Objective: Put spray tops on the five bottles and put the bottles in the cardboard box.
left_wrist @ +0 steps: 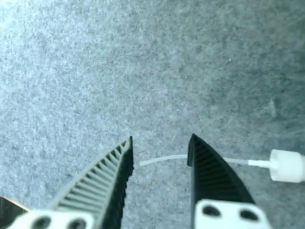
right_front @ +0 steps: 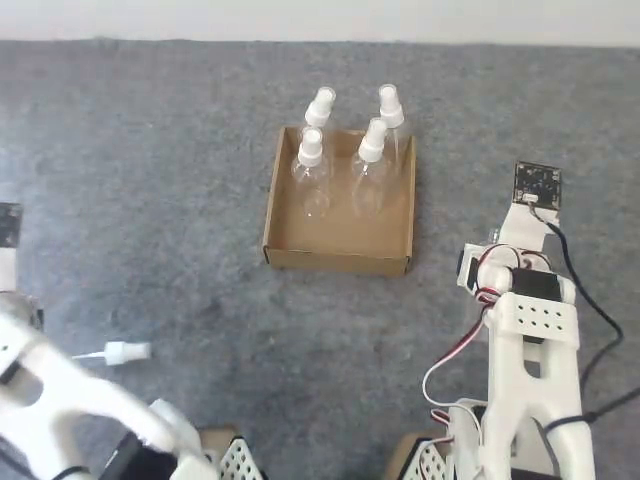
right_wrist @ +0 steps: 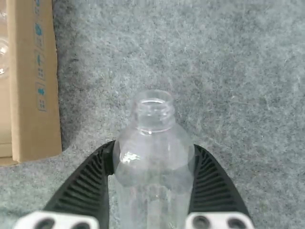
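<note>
Left side: the left gripper hovers low over the grey felt mat, jaws part open with nothing between them yet. The loose spray top lies flat on the mat, well apart from the box. Its thin dip tube runs across just under the jaw gap and its white head lies off to one side.
- Handling: very light. The head is hard moulded plastic, and the tube is slender, likely to bend and roll. Judged best taken by the head or collar, not by the tube.

Centre: the cardboard box is shallow, open-topped, brown board with blue symbols printed on its side. Four capped bottles stand upright in or at its far half. Whether the rear pair sits inside the back wall is hard to tell.

Right side: the right gripper has its ribbed black jaws pressed against both sides of the uncapped bottle. The bottle is held below the shoulder, its mouth open, just beside the box wall.
- Handling: clear thin-walled plastic, apparently empty, so light. It is smooth and probably slippery, and it may dent if squeezed hard. The threaded neck needs to be kept clear for the top.
</note>
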